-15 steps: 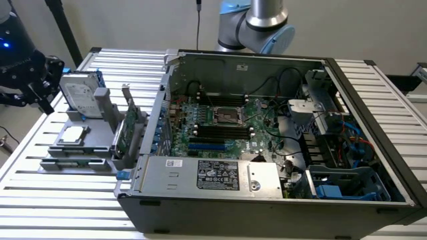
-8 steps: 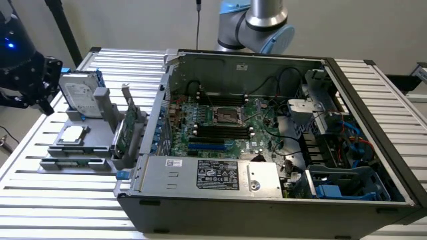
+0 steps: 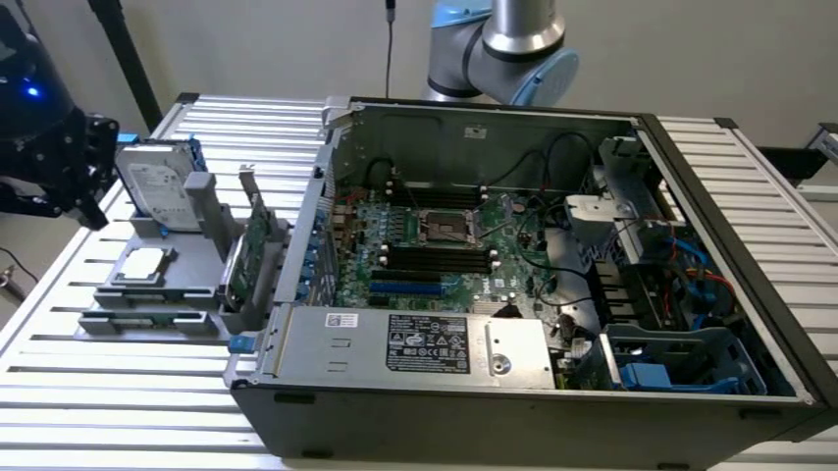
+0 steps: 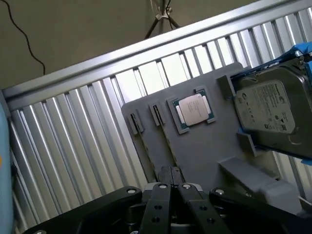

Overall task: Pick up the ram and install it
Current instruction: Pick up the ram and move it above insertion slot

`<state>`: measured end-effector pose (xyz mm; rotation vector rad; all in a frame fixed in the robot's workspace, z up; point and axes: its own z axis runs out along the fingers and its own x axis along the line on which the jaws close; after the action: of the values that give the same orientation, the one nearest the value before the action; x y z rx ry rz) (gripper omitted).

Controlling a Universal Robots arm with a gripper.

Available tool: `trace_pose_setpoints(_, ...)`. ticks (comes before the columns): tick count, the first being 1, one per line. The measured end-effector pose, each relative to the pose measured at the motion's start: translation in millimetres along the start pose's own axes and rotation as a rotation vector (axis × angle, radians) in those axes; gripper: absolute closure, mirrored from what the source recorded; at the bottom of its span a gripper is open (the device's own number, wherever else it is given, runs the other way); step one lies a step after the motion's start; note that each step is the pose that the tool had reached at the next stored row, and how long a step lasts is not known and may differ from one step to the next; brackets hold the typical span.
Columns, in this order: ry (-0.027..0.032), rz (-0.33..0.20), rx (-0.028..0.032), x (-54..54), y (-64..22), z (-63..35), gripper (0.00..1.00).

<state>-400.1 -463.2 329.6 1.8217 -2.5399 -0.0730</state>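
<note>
**Bench inspection: arm holding off beside the parts tray, ram in the tray**

A slatted metal table (image 3: 118,412) is carrying an open computer case (image 3: 524,432), with a plain pale wall running behind it. A grey parts tray (image 3: 112,294) is lying just beside the case, on the exterior view's left.

The arm (image 3: 517,44) is reaching in from the exterior view's left edge. Its gripper (image 3: 73,182) is hanging off the tray's outer side, apart from it. In the wrist view the gripper (image 4: 170,171) is showing its fingers pressed together, with nothing seen between them.

Count on the tray:
- One hard drive (image 3: 157,186), standing on edge.
- One processor (image 3: 144,263), lying flat.
- One expansion card (image 3: 249,260), upright next to the case.
- One thin strip in the tray's near slot, which is reading as the ram (image 3: 147,316), though its detail is too fine to confirm.

The motherboard (image 3: 433,245) is sitting inside the case.
</note>
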Motion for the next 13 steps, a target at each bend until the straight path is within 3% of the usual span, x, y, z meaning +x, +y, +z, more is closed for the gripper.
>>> trace_pose_setpoints(3, 0.0019, -0.054, 0.0036, 0.0, 0.0, 1.9, 0.89)
trace_pose_setpoints(10, -0.0034, -0.152, 0.0368, 0.0, -0.3, 6.2, 0.89)
trace_pose_setpoints(13, -0.004, -0.185, 0.0443, 0.1, -0.4, 9.1, 0.89)
